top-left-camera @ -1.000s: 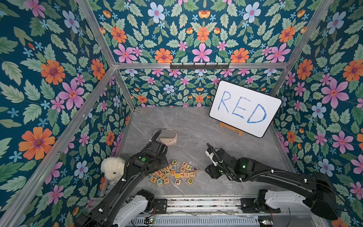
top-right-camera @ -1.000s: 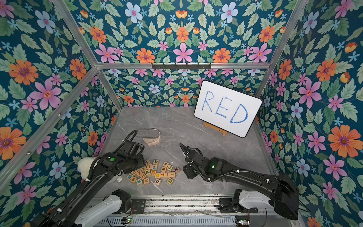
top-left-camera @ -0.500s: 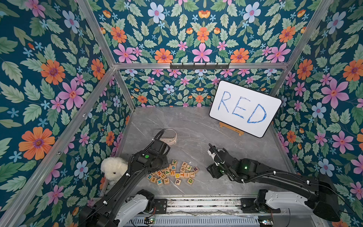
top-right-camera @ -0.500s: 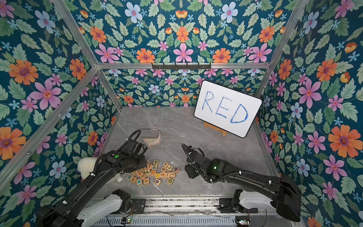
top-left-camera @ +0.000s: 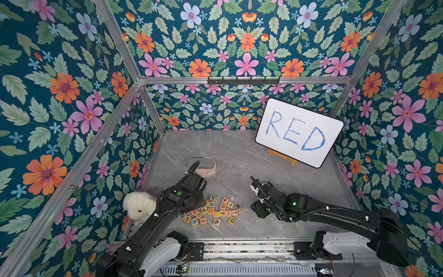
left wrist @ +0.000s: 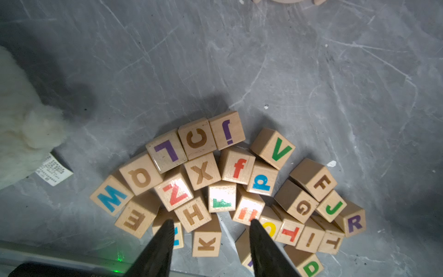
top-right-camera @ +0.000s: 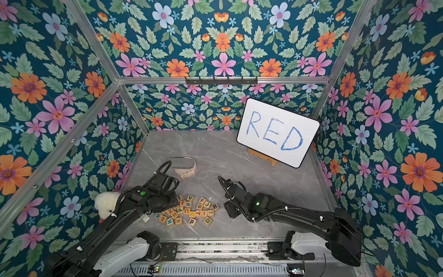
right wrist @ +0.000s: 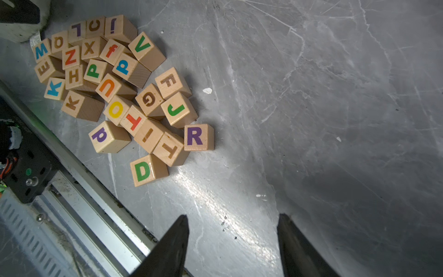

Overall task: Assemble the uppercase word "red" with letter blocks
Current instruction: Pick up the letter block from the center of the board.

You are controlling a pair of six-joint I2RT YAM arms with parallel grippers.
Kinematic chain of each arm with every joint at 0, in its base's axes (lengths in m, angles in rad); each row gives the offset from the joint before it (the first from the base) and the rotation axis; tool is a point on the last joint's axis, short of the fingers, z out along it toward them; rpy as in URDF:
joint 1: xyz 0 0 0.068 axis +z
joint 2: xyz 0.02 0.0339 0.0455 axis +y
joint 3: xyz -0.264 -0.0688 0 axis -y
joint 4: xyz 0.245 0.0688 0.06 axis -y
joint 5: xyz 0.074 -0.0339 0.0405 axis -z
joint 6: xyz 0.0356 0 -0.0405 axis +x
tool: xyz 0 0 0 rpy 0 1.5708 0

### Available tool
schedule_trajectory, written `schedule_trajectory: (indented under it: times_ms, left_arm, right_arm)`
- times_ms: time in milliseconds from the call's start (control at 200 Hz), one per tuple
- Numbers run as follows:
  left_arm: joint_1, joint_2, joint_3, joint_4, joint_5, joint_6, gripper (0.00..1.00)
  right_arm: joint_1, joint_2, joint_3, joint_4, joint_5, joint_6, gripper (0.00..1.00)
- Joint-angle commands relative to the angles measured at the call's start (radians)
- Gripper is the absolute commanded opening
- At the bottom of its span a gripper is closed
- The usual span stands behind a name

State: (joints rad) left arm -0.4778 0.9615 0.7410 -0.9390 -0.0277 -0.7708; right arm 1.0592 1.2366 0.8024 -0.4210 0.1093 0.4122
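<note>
The letter blocks lie in one loose pile near the table's front. The purple R block sits at the pile's right edge. The green D block lies in front of it. An E block is at the pile's left end. My left gripper hangs open over the left part of the pile, with H and K blocks below the gap and nothing gripped. My right gripper stands open over bare table to the right of the R block.
A white plush toy lies left of the pile against the left arm. A small round clock stands behind the pile. A white board with "RED" leans on an easel at the back right. A metal rail runs along the front edge.
The left gripper's jaws have narrowed a little and its arm has shifted slightly over the pile. The right arm has barely moved. No block has moved.
</note>
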Motion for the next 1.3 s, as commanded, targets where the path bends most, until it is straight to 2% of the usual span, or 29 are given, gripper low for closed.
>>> schedule_trajectory:
  times_ms: [0,105,225,370,505,850,985,1295]
  left_arm:
    - [0.002,0.003,-0.008,-0.007,-0.009,-0.044,0.55]
    - [0.002,0.019,-0.005,0.024,0.01,-0.055,0.55]
    - [0.001,0.026,0.003,0.025,-0.02,-0.078,0.55]
    - [0.002,-0.041,-0.039,0.054,-0.019,-0.116,0.55]
    - [0.001,-0.105,-0.089,0.055,-0.001,-0.136,0.55]
    - [0.002,-0.099,-0.085,0.044,-0.035,-0.102,0.58]
    - [0.001,-0.106,-0.103,0.075,-0.017,-0.097,0.59]
    - [0.001,-0.126,-0.111,0.063,-0.021,-0.101,0.59]
  right_arm:
    - [0.0,0.019,-0.001,0.033,-0.006,-0.011,0.6]
    - [0.0,0.059,0.049,-0.009,-0.018,-0.016,0.58]
    - [0.0,0.118,0.086,-0.01,-0.057,-0.006,0.57]
    - [0.001,0.199,0.11,0.033,-0.106,0.024,0.53]
    - [0.001,0.314,0.203,-0.017,-0.098,0.028,0.51]
    - [0.004,0.542,0.389,-0.101,-0.114,0.014,0.5]
    - [0.006,0.581,0.422,-0.126,-0.095,0.022,0.45]
    - [0.005,0.619,0.453,-0.166,-0.065,0.046,0.45]
